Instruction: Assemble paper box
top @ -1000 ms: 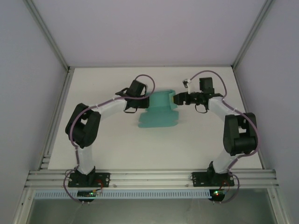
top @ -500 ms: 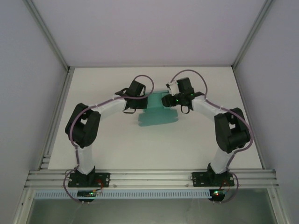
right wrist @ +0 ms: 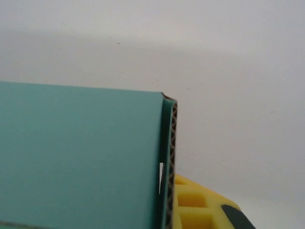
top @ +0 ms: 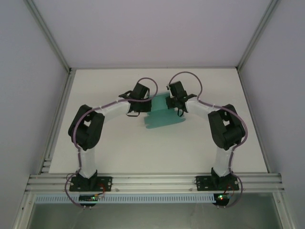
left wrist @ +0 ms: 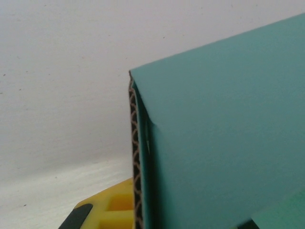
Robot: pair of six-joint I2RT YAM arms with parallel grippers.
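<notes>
Teal paper box (top: 162,117), white table (top: 119,145)

Top view, you get:
- paper box (top: 161,115): ends of far edge hidden behind both wrists
- left gripper (top: 147,102) and right gripper (top: 168,102): fingertips too small to make out

Your left wrist camera:
- box wall cut off at right and bottom edges
- left yellow pad (left wrist: 112,212) cut off at bottom
- opposite finger hidden behind wall

Your right wrist camera:
- box cut off at left and bottom
- right yellow pad (right wrist: 200,205) cut off at bottom
- opposite finger hidden
</notes>
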